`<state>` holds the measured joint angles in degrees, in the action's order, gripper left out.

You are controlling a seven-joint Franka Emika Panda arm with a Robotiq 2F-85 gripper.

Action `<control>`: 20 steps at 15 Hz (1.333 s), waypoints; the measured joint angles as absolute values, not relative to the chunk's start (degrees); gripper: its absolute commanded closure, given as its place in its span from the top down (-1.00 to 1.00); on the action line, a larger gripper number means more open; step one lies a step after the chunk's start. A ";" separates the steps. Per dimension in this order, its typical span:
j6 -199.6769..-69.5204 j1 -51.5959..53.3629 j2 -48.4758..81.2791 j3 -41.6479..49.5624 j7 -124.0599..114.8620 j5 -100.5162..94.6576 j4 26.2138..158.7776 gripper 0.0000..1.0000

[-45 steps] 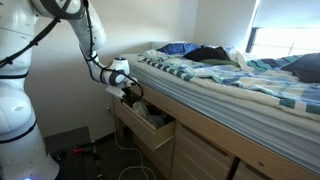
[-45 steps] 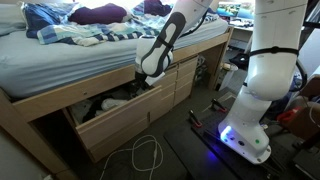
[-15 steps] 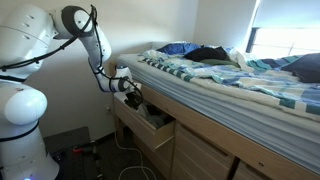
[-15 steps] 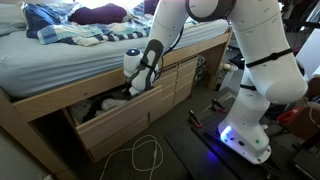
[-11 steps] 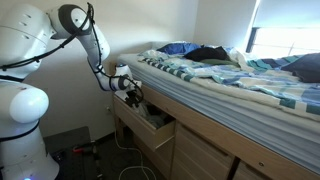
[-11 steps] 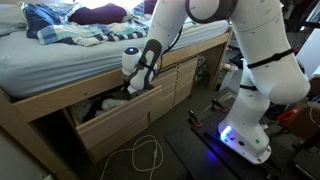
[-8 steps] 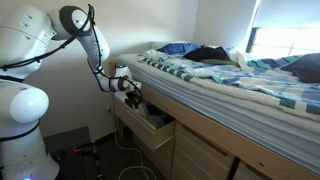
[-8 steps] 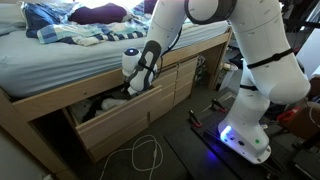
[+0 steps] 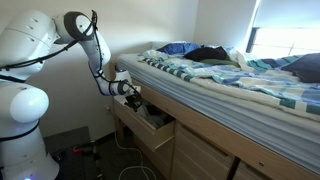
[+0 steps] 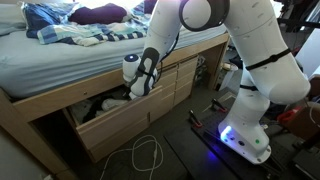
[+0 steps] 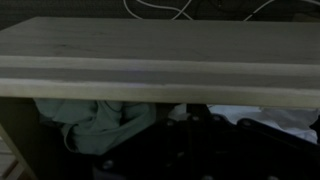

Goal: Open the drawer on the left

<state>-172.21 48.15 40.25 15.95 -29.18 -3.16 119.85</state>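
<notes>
While the drawer (image 10: pixel 125 128) stands pulled out from under the bed (image 10: pixel 70 52), white and dark clothes (image 10: pixel 100 106) lying inside, the tool (image 10: pixel 133 92) hangs just below the bed's edge, over the drawer; it is pressed together.

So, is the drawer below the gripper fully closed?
No, in an exterior view the drawer stands pulled out, with clothes showing inside it.
</notes>
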 measured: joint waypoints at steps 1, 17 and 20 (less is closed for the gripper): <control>-172.21 48.14 40.49 15.89 -28.94 -3.16 119.62 -1.00; -153.29 33.50 37.27 -2.48 -18.13 -3.21 118.03 -1.00; -153.19 29.44 36.92 -7.27 -12.59 -3.18 118.66 -1.00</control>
<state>-153.19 29.44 36.92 -7.27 -12.59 -3.18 118.66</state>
